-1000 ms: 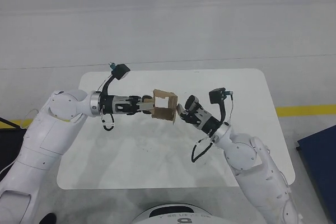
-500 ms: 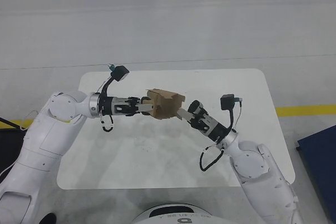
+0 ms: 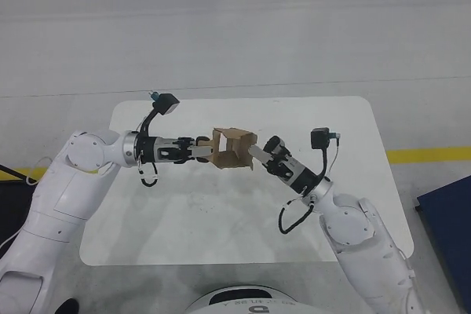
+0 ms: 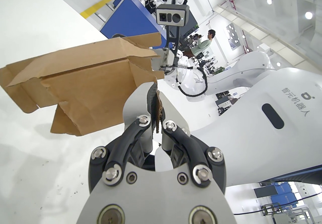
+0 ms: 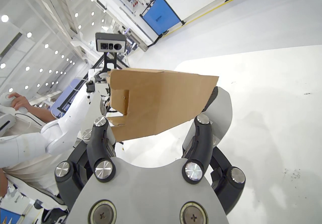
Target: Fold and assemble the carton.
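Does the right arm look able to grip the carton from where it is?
Likely yes: the right tool is open and right beside the carton, with nothing between them. The left tool clamps a flap on the opposite side, out of its way.

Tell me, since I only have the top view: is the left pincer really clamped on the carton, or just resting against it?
Observer: Clamped. In the left wrist view the left pincer is shut on a thin edge of the carton, with the cardboard sandwiched inside it.
Operator: And the right one, is it gripping too?
Observer: No. The right wrist view shows the right pincer open and spread wide, with a flat side of the carton spanning the gap.
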### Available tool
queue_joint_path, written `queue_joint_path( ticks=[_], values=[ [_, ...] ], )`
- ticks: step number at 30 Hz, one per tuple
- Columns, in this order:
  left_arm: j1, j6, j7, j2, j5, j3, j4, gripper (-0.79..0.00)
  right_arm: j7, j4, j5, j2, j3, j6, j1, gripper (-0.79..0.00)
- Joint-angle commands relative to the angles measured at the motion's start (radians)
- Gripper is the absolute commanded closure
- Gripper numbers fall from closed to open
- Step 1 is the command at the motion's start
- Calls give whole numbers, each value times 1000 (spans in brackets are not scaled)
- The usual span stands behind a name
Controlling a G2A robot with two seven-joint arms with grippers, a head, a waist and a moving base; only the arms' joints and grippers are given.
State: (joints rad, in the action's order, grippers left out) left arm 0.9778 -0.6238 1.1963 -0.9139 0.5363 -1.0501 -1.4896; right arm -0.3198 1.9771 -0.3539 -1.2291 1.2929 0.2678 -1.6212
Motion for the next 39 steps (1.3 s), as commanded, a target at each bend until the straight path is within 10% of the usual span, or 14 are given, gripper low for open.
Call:
queue_joint_path(
  ticks=[1,39],
  values=[
    [3,0,0,1,1,-1,-3,0,12,-13,37,0,9,5,-6,-730],
    [7,12,12,33,106,13,-20,0,-66,-30,-240,-13,-214,-116,133,-594]
  ],
)
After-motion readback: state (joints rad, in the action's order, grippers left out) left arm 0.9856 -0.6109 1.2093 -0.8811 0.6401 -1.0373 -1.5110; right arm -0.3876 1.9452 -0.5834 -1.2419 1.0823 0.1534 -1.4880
